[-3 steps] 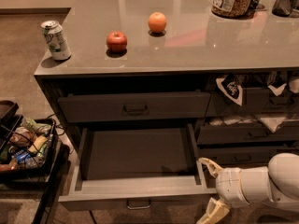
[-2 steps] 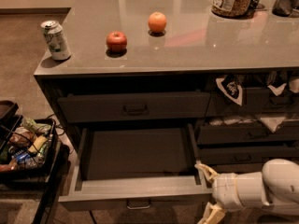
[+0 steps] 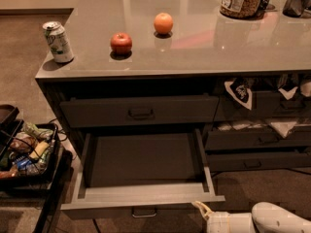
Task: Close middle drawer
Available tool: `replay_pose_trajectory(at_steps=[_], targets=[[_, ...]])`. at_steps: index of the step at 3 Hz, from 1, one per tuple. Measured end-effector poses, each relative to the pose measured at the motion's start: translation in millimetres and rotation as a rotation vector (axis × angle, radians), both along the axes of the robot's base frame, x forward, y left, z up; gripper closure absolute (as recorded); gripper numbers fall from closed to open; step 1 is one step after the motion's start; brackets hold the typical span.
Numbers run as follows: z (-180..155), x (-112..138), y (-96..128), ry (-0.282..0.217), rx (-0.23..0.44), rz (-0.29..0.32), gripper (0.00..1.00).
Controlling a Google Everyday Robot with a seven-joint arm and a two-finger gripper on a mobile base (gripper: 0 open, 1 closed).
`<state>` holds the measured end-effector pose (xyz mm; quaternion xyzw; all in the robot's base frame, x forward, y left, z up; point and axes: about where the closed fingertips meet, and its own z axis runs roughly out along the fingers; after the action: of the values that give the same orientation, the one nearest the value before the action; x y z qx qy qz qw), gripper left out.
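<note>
Camera view: The drawer point(image 3: 146, 161) stands pulled far out from under the desk point(image 3: 194, 52), exactly as it stood a second ago. Its grey box is open to us, and its front and small handle point(image 3: 144, 211) sit nearest the camera. What has moved is the hand point(image 3: 203, 211). A second ago it was up at the drawer's right front corner. It has since sunk and now hangs just outside that corner, low, beside the front panel. It is spread wide open. The white arm point(image 3: 277, 220) behind it reaches away to the right of the drawer.

We judge that the closing push has not begun and that the hand is dropping in front of the panel so it can press it inward. All of the drawer's travel is still to come.

Directly above the drawer is the shut top drawer point(image 3: 141, 111). On the desk above and beyond it stand a can point(image 3: 58, 42), an apple point(image 3: 121, 43) and an orange point(image 3: 163, 23), with a jar point(image 3: 241, 0) farther right. Right of the drawer are more drawers point(image 3: 257, 141), some ajar, with cloths point(image 3: 239, 91) hanging out. Left of it, near its front corner, is a basket point(image 3: 29, 152) of packets.

We see nothing inside the drawer to jam it. The basket lies off its inward path. The likelier trouble is a push at one corner skewing the box on its runners.
</note>
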<state>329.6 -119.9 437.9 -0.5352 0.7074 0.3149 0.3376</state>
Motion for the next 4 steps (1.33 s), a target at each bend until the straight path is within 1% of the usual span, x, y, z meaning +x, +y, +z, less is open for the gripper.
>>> replay_pose_trajectory(at_steps=[1,2,4], targets=[[-2.3,-1.2,1.6,0.005,0.004,0.0,0.0],[-2.3,-1.2,1.6,0.005,0.004,0.0,0.19],[-2.3,-1.2,1.6,0.005,0.005,0.0,0.65]])
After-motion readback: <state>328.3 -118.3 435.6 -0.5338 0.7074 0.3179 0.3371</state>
